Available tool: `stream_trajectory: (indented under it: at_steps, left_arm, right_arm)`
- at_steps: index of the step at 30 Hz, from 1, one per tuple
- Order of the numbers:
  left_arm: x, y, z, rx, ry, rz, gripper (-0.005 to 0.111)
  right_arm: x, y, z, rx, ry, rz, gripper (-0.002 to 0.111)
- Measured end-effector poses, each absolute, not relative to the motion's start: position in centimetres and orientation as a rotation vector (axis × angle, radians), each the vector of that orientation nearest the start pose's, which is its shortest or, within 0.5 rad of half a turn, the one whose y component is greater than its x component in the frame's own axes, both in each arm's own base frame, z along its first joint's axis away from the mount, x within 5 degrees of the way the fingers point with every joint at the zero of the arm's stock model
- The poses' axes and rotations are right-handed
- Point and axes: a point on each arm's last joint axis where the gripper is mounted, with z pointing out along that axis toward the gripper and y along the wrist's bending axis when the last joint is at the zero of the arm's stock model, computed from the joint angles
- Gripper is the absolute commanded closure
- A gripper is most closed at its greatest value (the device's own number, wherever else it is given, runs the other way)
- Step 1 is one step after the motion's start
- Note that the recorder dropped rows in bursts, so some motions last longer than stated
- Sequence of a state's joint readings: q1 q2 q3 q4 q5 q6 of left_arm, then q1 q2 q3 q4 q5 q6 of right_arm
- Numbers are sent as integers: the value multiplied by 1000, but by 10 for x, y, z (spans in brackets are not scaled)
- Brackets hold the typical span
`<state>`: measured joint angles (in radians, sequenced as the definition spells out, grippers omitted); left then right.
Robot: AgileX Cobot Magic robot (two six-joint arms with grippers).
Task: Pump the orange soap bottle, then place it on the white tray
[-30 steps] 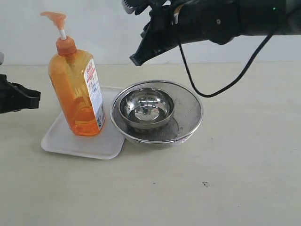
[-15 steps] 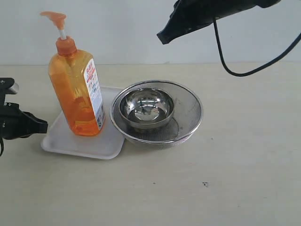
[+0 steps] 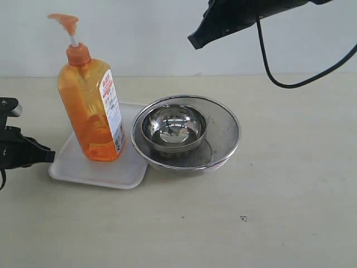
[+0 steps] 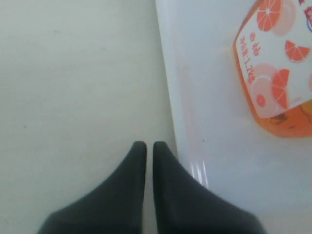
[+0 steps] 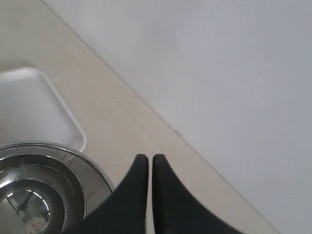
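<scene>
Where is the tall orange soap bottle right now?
The tall orange soap bottle stands upright on the flat white tray, left side of the exterior view, beside the steel mesh strainer.

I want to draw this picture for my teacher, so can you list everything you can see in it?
Tall clear plastic bottle of orange soap: one, orange with a white label, standing upright on the tray.
Flat white rectangular tray: one, white, on the table beside the strainer.
Round steel mesh strainer: one, silver, on the table.
Small round steel bowl: one, shiny silver, sitting inside the strainer.
Flat beige table: one, beige, under everything.
Thin black cable: one, black, hanging from the right arm.
Left gripper: one, black, shut and empty, low beside the tray.
Right gripper: one, black, shut and empty, raised high in the air.
</scene>
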<state>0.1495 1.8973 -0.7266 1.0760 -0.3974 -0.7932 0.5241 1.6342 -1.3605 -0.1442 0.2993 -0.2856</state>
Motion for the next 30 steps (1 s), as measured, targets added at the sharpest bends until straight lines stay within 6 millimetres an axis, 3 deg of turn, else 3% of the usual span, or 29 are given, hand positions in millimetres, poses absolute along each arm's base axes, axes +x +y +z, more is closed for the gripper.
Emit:
stream_trajectory:
  at_steps: [30]
  left_arm:
    - [298, -3, 88, 278, 2433, -345, 102]
  right_arm:
    - [339, 192, 338, -902, 1800, 23, 108]
